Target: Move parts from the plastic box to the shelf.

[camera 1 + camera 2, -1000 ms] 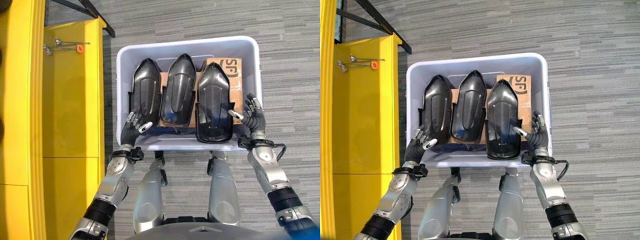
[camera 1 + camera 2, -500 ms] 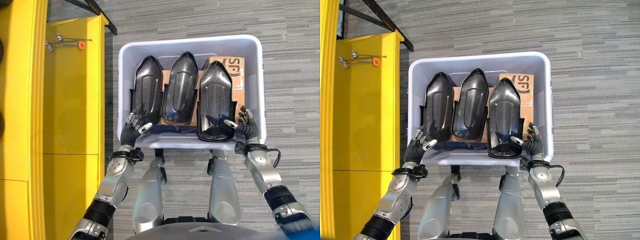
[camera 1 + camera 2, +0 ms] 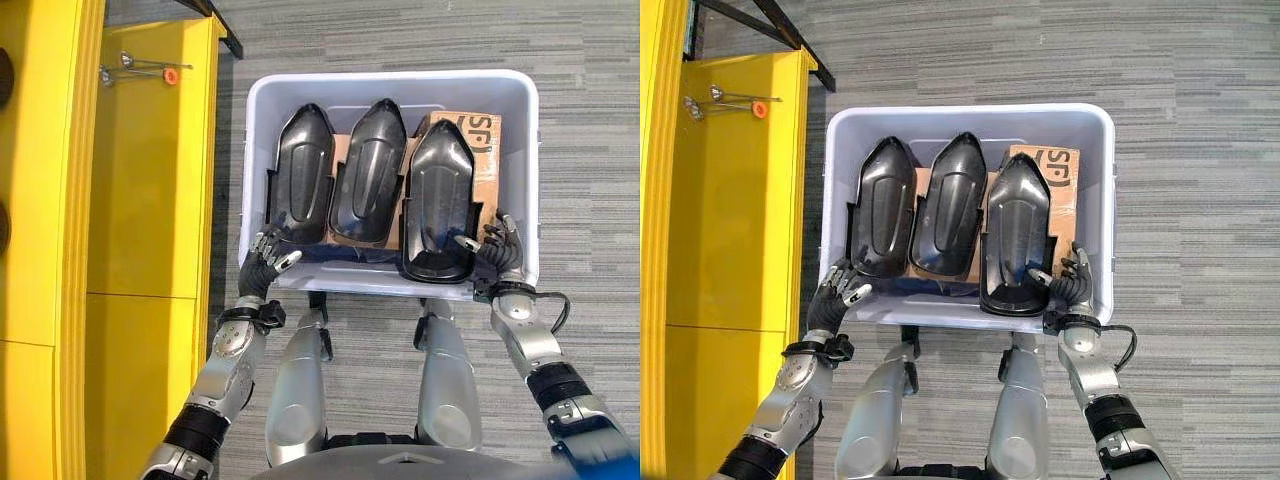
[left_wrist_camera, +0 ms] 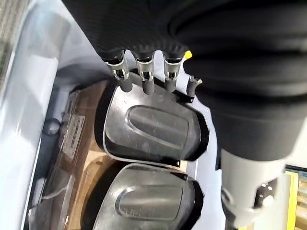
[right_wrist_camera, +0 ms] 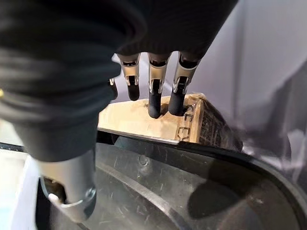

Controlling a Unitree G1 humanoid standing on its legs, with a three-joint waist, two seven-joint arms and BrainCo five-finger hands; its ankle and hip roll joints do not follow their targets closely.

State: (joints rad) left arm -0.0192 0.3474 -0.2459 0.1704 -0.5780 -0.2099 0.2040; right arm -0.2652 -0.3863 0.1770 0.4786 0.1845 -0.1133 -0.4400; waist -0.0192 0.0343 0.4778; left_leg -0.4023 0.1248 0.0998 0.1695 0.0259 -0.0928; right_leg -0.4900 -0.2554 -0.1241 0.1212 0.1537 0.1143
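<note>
Right hand (image 3: 497, 262) now lower, thumb over the right part's (image 3: 440, 210) near rim, fingers loosely spread, gripping nothing. Left hand (image 3: 262, 268) relaxed beside the box's (image 3: 389, 84) near-left corner. Pick-up pending.

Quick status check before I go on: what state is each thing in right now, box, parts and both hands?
Plastic box: on the floor, no lid.
Three black parts: side by side inside the box, none lifted.
Cardboard: lying under the parts.
Left hand: open, at the box's near left corner.
Right hand: open, beside the right part.

Left hand (image 3: 262, 268) and right hand (image 3: 497, 258) reach forward (fingers loosely spread, grasping nothing).
</note>
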